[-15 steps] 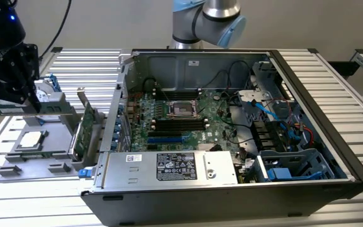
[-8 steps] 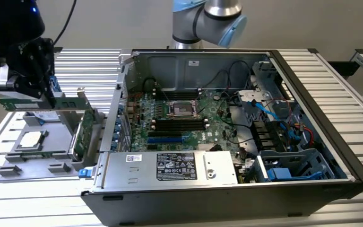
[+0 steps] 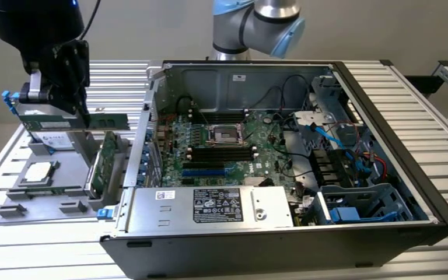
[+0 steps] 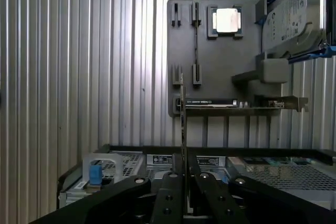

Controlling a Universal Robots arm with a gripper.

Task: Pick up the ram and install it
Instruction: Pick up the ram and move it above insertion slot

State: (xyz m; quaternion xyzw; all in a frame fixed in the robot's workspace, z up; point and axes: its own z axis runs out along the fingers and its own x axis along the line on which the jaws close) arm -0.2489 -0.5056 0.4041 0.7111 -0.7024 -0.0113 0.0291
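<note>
1. The pincer point(image 4: 182, 178) is clenched on the ram point(image 4: 182, 124). In the wrist view its two fingers press on the flat faces of the stick, which shows edge-on as a thin upright line between them.
2. In the exterior view the ram point(image 3: 105, 121) is in the upper left of the frame. It is a green strip sticking out sideways from under the black pincer point(image 3: 67, 111). It appears lifted clear of the grey holder tray point(image 3: 21, 195) below it, which rests on the slatted worktop point(image 3: 45, 256).
3. Gripping it by the faces probably leaves the long contact edge free, and that is the edge a slot must receive.
4. The tray gives each part its own seat: a processor point(image 3: 39, 171), a hard drive point(image 3: 49, 139) and the larger expansion card point(image 3: 102, 166) standing on edge. This likely lets one part be taken without disturbing the others.
5. The open computer case point(image 3: 419, 181) lies on its side in the middle of the frame, with the motherboard point(image 3: 177, 146) facing up for access from above.
6. The black memory slots point(image 3: 220, 153) beside the processor socket point(image 3: 226, 135) are well apart from the ram, so it is picked up but not yet installed.
</note>
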